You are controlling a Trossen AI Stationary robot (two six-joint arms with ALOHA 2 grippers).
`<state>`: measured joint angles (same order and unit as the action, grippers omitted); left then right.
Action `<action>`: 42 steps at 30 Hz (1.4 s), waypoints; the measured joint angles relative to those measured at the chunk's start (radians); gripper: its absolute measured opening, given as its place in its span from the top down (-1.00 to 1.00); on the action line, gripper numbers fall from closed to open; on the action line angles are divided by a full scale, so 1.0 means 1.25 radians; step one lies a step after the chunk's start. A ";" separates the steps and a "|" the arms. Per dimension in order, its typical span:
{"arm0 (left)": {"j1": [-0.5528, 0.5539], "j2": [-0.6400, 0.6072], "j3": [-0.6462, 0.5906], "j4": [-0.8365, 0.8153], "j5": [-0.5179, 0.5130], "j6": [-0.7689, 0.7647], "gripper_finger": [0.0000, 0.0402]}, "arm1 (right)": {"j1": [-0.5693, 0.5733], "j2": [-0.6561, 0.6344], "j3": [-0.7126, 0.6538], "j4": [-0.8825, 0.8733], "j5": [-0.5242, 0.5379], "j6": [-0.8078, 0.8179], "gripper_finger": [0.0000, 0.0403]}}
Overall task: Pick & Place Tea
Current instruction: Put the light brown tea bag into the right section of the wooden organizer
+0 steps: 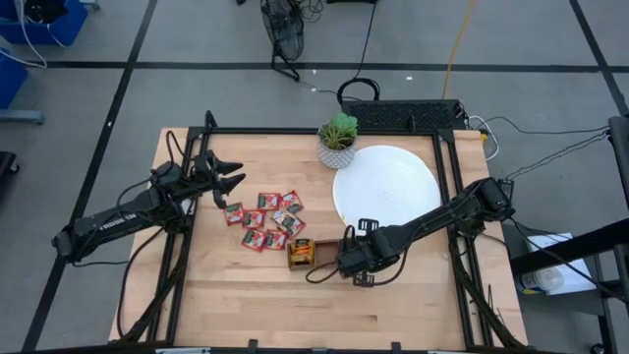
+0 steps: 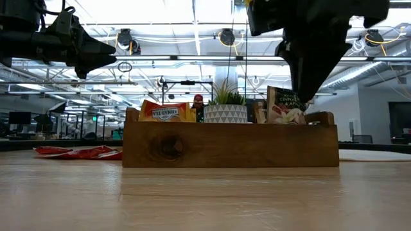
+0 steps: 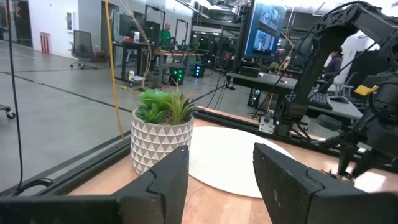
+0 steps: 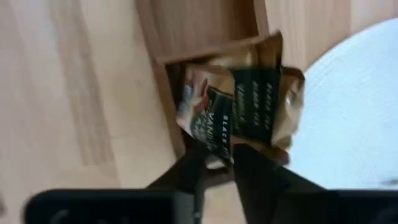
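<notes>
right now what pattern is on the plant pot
White with a grey triangle pattern on the plant pot; the left wrist view shows it best.

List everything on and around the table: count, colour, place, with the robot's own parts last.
Loose tea sachets: about seven, mostly red, flat on the wood left of the tray.
Wooden tray: one, brown, front-centre of the table.
Orange-yellow sachet: one, standing in the tray's left end.
Pale sachets with dark print: at least two, in the tray's right end.
White disc: one, right-rear of the table.
Potted plant: one, green in a white patterned pot, at the disc's left-rear edge.
Left gripper: fingers open, empty, above the sachet pile's left-rear.
Right gripper: over the tray's right end, fingers straddling a pale sachet's edge.
</notes>
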<state>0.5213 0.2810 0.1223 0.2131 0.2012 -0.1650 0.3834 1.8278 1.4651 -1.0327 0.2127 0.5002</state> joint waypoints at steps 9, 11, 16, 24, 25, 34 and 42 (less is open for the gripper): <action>0.000 0.000 0.000 0.000 0.000 0.000 0.09 | -0.008 -0.019 0.000 0.054 0.058 0.010 0.28; 0.000 0.000 0.000 0.000 0.000 0.000 0.09 | -0.008 -0.039 0.000 0.067 0.064 0.010 0.30; 0.000 0.000 0.000 0.000 0.000 0.000 0.09 | 0.005 -0.075 0.002 0.203 0.045 -0.019 0.44; 0.000 0.000 0.000 -0.001 0.000 0.000 0.09 | 0.030 -0.003 0.000 0.179 -0.005 -0.063 0.98; 0.000 0.000 0.000 0.001 0.000 0.000 0.09 | 0.027 0.004 0.000 0.167 -0.003 -0.063 0.99; 0.000 0.000 0.000 0.000 0.000 0.000 0.09 | 0.014 0.071 0.002 0.095 -0.021 -0.073 1.00; 0.000 0.000 0.000 0.000 0.000 0.000 0.09 | 0.002 0.078 0.003 0.093 0.000 -0.072 1.00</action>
<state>0.5213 0.2810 0.1223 0.2134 0.2012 -0.1650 0.3855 1.9259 1.4687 -0.9166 0.2123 0.4099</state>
